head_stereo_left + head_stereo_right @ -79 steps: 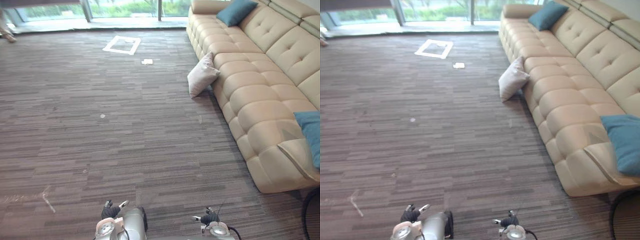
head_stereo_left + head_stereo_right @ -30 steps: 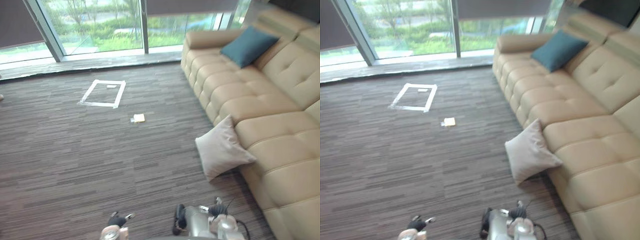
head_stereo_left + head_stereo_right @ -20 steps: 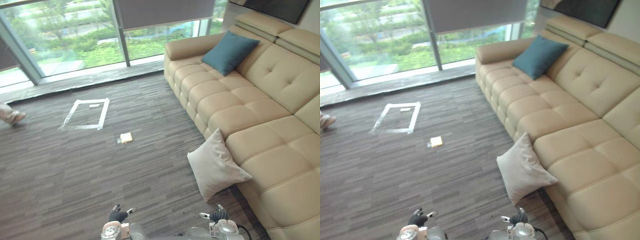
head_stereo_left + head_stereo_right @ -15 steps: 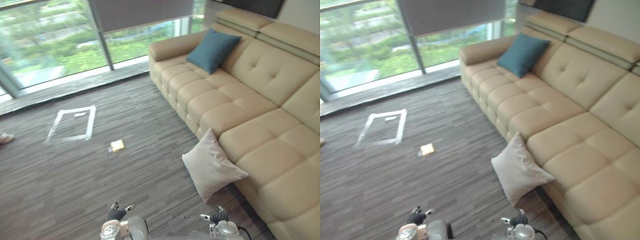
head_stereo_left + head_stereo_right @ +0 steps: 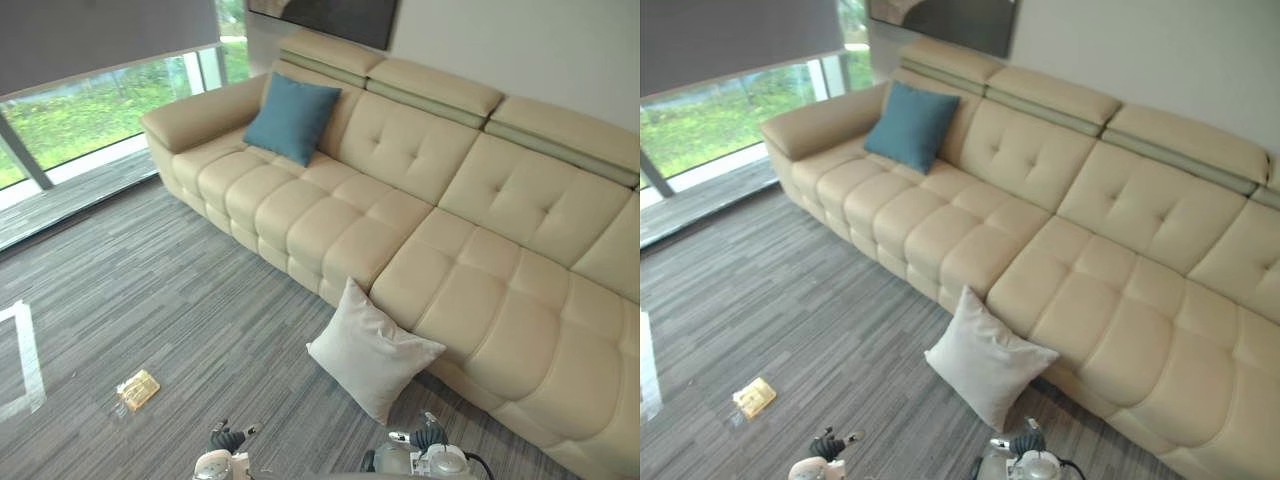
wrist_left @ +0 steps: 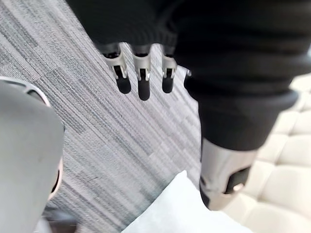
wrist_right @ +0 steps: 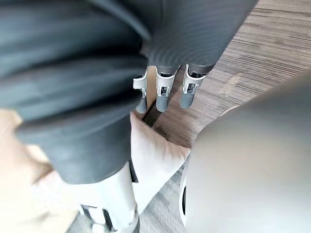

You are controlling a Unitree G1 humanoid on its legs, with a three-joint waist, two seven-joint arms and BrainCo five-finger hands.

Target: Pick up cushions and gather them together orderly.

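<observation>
Now the whole picture has swung round, so it is the whole robot that has moved and turned, not the things that have moved. The white tape (image 5: 27, 360) on the carpet (image 5: 150, 290) has slid to the far left edge. The small yellow thing (image 5: 138, 389) lies low on the left. The blue cushion (image 5: 292, 117) sits up on the sofa (image 5: 500, 300), near its left arm, leaning on the back. The white cushion (image 5: 372, 350) stands on the carpet, leaning on the front of the sofa. It is close in front of the robot now, a bit to the right.

I think this means the robot is still at an angle to the sofa, so turning further to face it comes next. No cushion is picked up yet, and the two cushions are well apart.

The left hand (image 5: 228, 437) is down low. Its fingers (image 6: 141, 87) are straight and hang over the carpet. They hold nothing. The right hand (image 5: 428, 436) is low too, just by the white cushion. Its fingers (image 7: 163, 99) are also straight, above the cushion's edge, and hold nothing.
</observation>
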